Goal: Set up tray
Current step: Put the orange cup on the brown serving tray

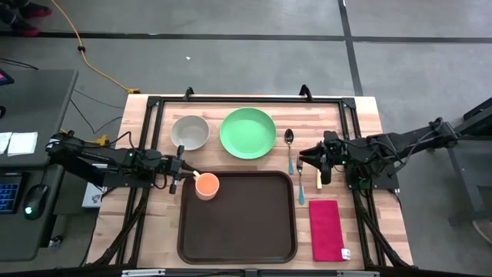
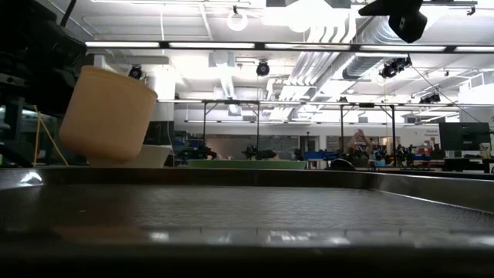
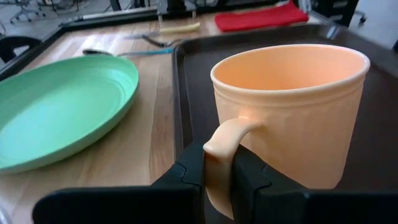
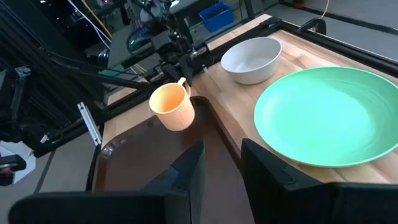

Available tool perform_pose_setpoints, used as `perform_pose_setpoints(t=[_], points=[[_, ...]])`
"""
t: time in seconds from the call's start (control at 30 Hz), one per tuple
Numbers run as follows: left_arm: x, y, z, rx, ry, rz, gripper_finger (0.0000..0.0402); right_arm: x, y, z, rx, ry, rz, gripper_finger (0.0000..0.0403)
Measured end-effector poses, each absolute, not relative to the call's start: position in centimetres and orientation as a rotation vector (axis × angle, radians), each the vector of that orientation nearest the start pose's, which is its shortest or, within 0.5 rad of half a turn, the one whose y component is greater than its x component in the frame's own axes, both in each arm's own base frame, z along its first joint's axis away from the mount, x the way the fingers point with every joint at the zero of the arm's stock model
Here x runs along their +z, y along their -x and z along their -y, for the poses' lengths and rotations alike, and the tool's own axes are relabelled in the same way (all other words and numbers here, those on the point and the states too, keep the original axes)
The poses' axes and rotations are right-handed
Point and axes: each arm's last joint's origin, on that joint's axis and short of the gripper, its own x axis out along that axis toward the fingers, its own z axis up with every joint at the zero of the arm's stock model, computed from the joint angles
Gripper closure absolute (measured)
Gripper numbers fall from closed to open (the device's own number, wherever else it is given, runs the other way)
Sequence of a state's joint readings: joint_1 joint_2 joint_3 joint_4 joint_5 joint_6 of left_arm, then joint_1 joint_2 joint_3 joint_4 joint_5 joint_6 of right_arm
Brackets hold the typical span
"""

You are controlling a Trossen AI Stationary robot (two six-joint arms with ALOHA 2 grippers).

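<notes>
From overhead I see the wooden table (image 1: 154,223) with the dark brown tray (image 1: 238,231) lying flat at about six o'clock of the table's centre, its long side toward me.

My left claw (image 1: 183,175) sits at the tray's ten o'clock corner. Its fingers (image 3: 252,177) are pinched together on the handle of an orange cup (image 1: 207,185), one on each side, so the cup hangs upright with its mouth up. In the low view the cup (image 2: 106,114) is lifted clear of the tray floor, slightly tilted. I judge it is held by the handle so it can be lowered onto the tray without tipping.

At twelve o'clock of the tray, on bare wood, a green plate (image 1: 247,132) lies with a white bowl (image 1: 190,131) just beside it at its nine o'clock. Both are off the tray.

At the tray's two o'clock corner a spoon (image 1: 289,146) and another piece of cutlery lie, and a red napkin (image 1: 327,229) lies nearby at about four o'clock.

My right claw (image 1: 317,163) hovers over the cutlery, its fingers (image 4: 186,171) parted with nothing between them, pointing toward the plate. I take it to be waiting its turn.
</notes>
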State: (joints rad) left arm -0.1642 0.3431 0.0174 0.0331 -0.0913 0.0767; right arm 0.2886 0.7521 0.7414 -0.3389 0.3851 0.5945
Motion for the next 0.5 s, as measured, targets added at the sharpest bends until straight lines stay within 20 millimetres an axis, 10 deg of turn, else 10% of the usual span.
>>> perform_pose_setpoints(t=[0.5], points=[[14.13,-11.34,1.82,-0.149,-0.069,-0.298,0.0330,30.90,-15.81,-3.48,-0.215,-0.478,-0.280,0.0320]])
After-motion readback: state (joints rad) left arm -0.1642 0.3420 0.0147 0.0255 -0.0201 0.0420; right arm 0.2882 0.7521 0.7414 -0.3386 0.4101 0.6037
